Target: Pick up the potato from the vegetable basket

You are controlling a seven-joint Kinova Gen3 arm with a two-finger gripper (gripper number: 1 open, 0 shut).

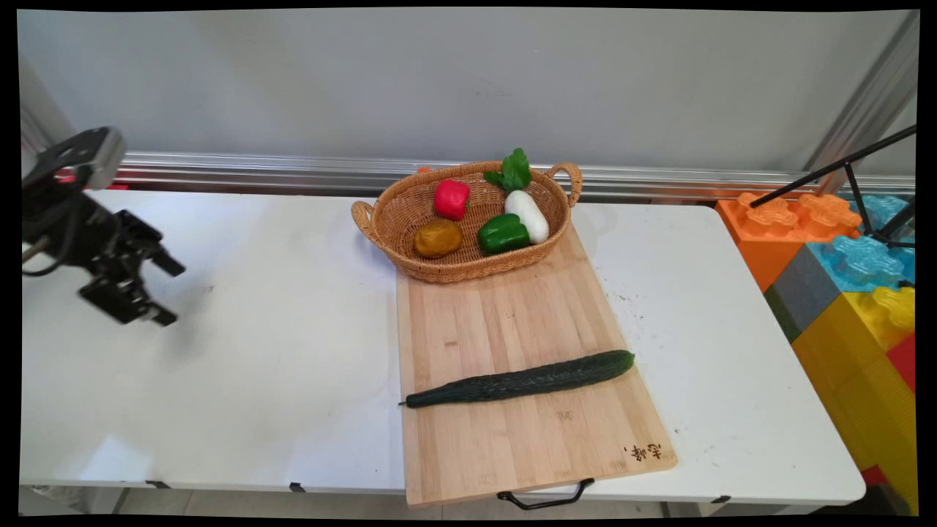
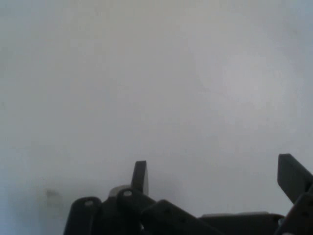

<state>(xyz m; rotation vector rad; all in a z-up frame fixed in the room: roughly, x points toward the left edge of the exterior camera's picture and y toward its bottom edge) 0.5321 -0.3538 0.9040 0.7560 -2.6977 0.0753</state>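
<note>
My black gripper (image 1: 172,293) hangs open above the left part of the white table (image 1: 256,351), holding nothing. The hand view shows only bare white tabletop between the two spread fingertips (image 2: 140,176). Far to its right lies a wooden cutting board (image 1: 512,329) with a long dark green cucumber (image 1: 521,380) across it. At the board's far end stands a wicker basket (image 1: 388,219) holding a red pepper (image 1: 451,198), a green pepper (image 1: 503,233), a white radish with green leaves (image 1: 528,214) and a brown potato (image 1: 438,238).
Large toy blocks in orange, blue, grey and yellow (image 1: 842,271) are stacked off the table's right end, with a black tripod leg (image 1: 842,165) above them. A metal rail (image 1: 293,170) runs along the wall behind the table.
</note>
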